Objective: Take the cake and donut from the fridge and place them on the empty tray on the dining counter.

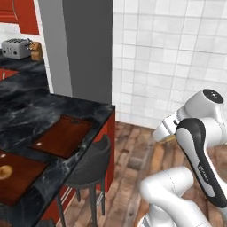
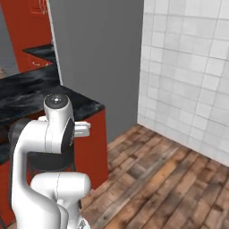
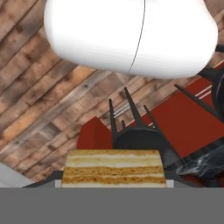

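Close against my hand camera sits one cake (image 3: 113,169), a layered yellow-tan block with pale cream stripes, held at the bottom of the hand view right where my fingertips rise. My gripper (image 3: 113,183) is closed on it, the jaws standing wide around the block; the fingertips themselves show on either side of the cake. Beyond the cake I see one dark stool (image 3: 144,135) from above, with its thin legs fanning out, and the wooden floor (image 3: 39,87) behind it.

Out to the left in the left base view runs the dining counter (image 1: 84,113), glossy black with white veins over a red base. Two red-brown trays lie on it. The farther tray (image 1: 64,135) is bare and sits near the counter's right edge. The nearer tray (image 1: 20,179) carries one tan ring-shaped pastry (image 1: 5,172) at its middle. One dark stool (image 1: 91,166) stands tucked against the counter's right side, just beside the farther tray.

Far back on the left, one toaster (image 1: 15,48) stands on another black counter. One tall grey panel (image 1: 86,48) rises behind the dining counter, and a white tiled wall (image 1: 173,57) fills the right.
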